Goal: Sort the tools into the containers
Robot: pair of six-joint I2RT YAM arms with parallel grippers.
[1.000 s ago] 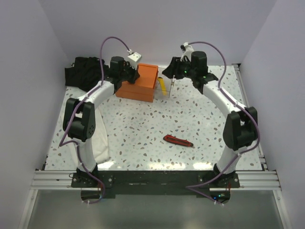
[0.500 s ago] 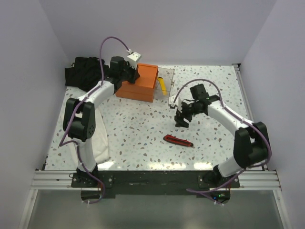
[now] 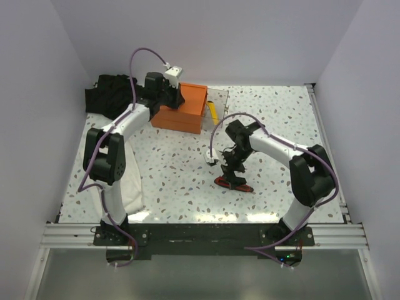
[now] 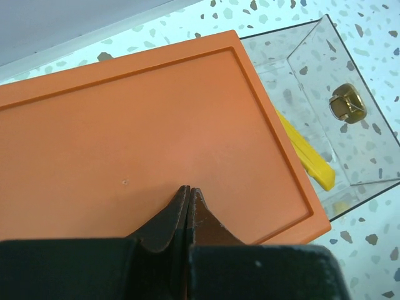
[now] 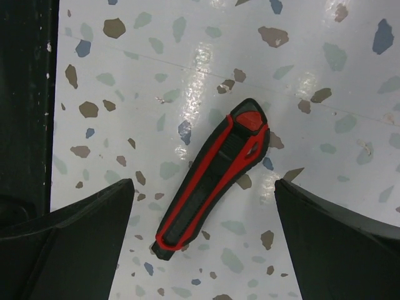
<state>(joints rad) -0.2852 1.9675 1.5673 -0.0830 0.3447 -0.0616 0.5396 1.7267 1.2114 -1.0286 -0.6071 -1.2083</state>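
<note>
My right gripper [image 5: 203, 209] hangs spread wide over the red-and-black utility knife [image 5: 212, 181] on the table [image 5: 312, 62], a finger on either side, the knife's long axis slanted against the closing line. Farther back, my left gripper [image 4: 189, 195], pinched closed and holding nothing, sits at the orange box [image 4: 144, 125]. The yellow utility knife [image 4: 306, 156] lies half-hidden at the clear tray [image 4: 340, 56].

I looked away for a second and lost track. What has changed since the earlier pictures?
The right gripper swung from the clear tray toward the near edge and now hangs open over the red-and-black utility knife, not gripping it. Unchanged: that knife's place, the left gripper shut against the orange box top, the yellow utility knife in the tray.
</note>
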